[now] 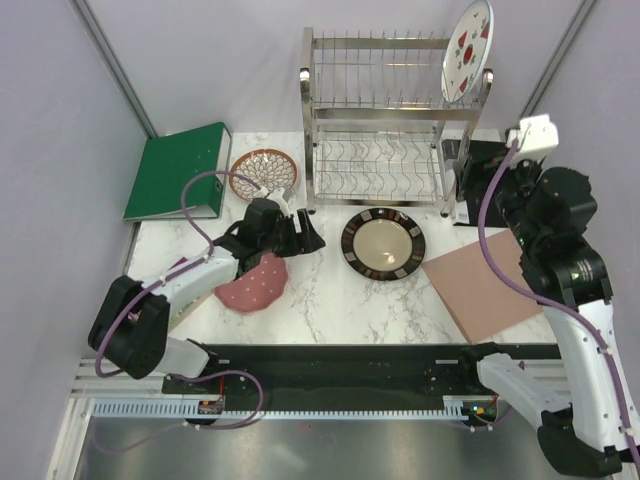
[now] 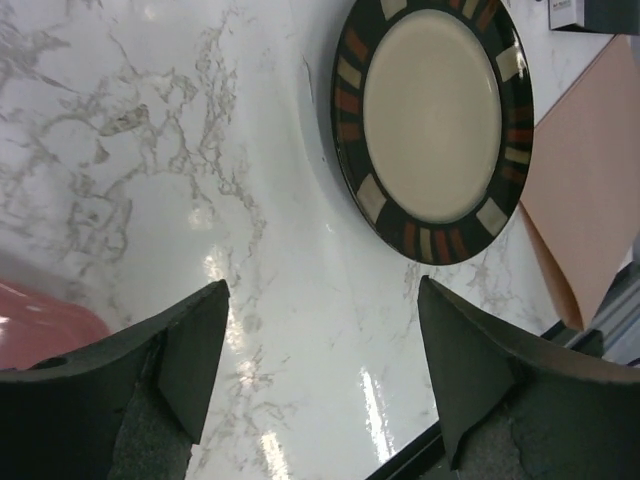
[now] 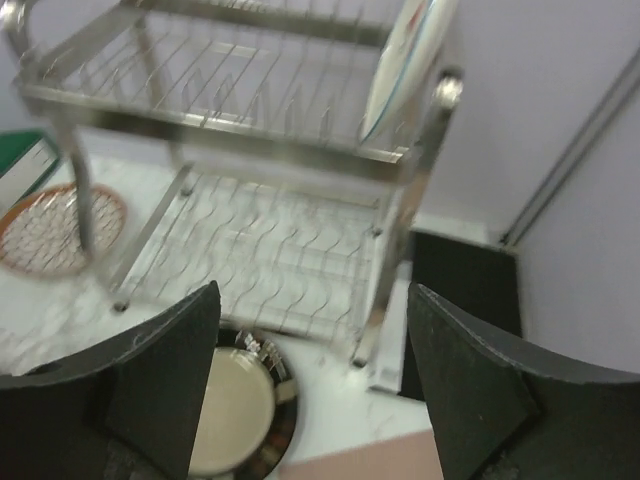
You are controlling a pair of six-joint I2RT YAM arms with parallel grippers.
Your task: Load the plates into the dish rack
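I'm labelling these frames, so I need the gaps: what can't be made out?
1. Pink plate: top view, left arm covers its upper edge; left wrist view crops it.
2. Strawberry plate: right wrist view, blurred, top cut off.
3. Black box beside the dish rack: top view, right arm hides part.

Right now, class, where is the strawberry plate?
Top view: the strawberry plate stands on edge in the dish rack, at the right end of its upper tier.

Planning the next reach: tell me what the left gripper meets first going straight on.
Likely the bare marble table, short of the dark-rimmed plate; depth is unclear.
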